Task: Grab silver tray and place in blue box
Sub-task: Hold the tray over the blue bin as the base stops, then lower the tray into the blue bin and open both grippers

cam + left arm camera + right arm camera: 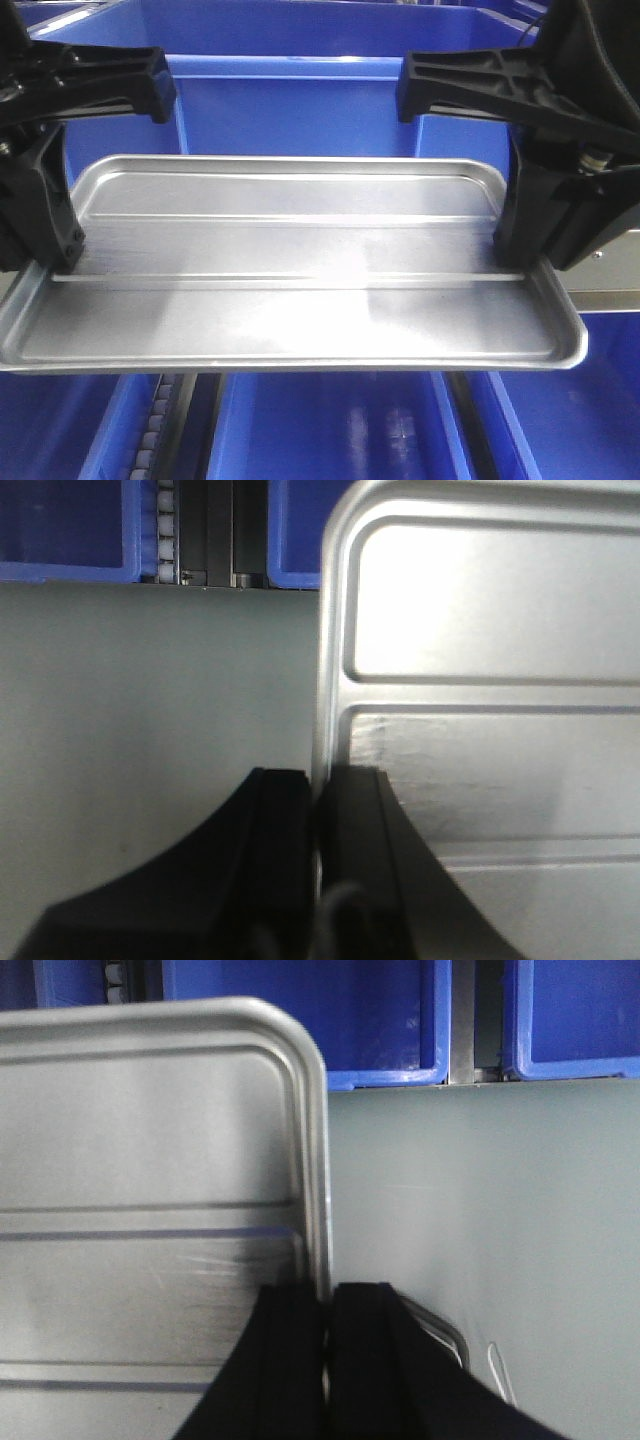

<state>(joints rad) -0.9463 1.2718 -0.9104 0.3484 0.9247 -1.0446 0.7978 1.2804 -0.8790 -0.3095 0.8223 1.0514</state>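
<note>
The silver tray [300, 270] is held level in the air between my two grippers, with its two long ridges running left to right. My left gripper [55, 265] is shut on the tray's left rim. The left wrist view shows its fingers [318, 780] pinching that rim of the tray [480, 630]. My right gripper [515, 255] is shut on the right rim. The right wrist view shows it [328, 1295] clamped on the edge of the tray [150, 1130]. The blue box [300, 100] stands open just behind and above the tray's far edge.
More blue crates [330, 430] sit below the tray, with a dark roller track [160, 420] between them. A grey flat surface [150, 680] lies under the tray's ends. A thin curved metal edge [450, 1330] shows beside my right finger.
</note>
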